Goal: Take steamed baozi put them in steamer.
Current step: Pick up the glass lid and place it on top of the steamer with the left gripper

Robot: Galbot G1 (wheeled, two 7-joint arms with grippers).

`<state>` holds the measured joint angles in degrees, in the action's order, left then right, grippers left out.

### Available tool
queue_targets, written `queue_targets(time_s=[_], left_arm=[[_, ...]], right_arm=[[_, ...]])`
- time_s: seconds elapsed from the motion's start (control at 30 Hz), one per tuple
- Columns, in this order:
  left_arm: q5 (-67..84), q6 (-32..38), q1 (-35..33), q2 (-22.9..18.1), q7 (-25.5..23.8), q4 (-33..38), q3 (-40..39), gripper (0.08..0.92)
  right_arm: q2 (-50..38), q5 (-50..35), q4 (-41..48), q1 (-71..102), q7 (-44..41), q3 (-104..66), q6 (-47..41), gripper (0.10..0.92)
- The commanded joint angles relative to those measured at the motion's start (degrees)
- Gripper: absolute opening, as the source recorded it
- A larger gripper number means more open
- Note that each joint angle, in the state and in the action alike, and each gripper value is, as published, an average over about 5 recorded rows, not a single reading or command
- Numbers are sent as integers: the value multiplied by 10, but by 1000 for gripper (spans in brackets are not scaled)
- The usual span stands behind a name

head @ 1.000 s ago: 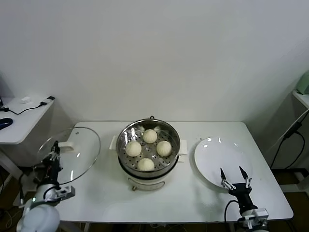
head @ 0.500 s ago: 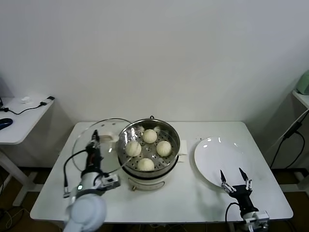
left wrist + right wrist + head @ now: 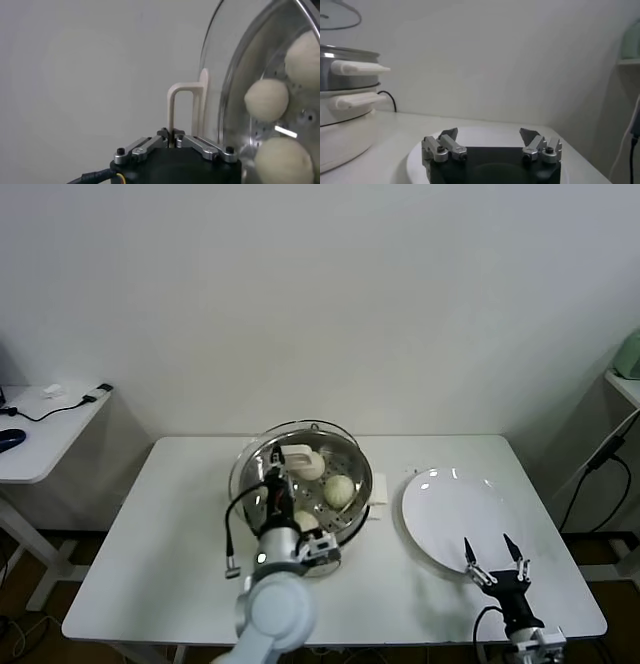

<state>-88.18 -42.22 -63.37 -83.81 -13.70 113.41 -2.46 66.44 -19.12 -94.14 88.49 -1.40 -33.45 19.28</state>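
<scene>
At frame centre, I see my left gripper clenched on the glass lid handle over the steamer, baozi inside. My right gripper hangs released, lower right, by the plate.

Steamer: shiny stainless steel wall, mirror-like, with a perforated metal tray inside; its base and side handles look like smooth cream plastic, slightly glossy. Steamed baozi in the steamer: pale, matt, smooth dough skin, soft-looking. Glass lid over the steamer: clear, glossy, thin metal rim; its handle is smooth cream plastic. Plate right of the steamer: white, glossy, ceramic-like, catching highlights. Table under the steamer: white, smooth, matt. Wall behind the steamer: flat matt white.
</scene>
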Motion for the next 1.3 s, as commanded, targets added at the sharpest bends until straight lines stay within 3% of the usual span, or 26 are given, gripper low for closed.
queue_targets(time_s=[0.03, 0.63, 1.3], left_arm=[[-51, -24, 31, -58, -9, -71, -50, 140], [-55, -23, 22, -45, 36, -114, -2, 140], [-64, -14, 15, -43, 35, -121, 0, 168]], right_arm=[[3, -3, 3, 0, 3, -2, 13, 823], [15, 4, 4, -5, 16, -5, 26, 823], [24, 13, 5, -6, 14, -5, 39, 823]])
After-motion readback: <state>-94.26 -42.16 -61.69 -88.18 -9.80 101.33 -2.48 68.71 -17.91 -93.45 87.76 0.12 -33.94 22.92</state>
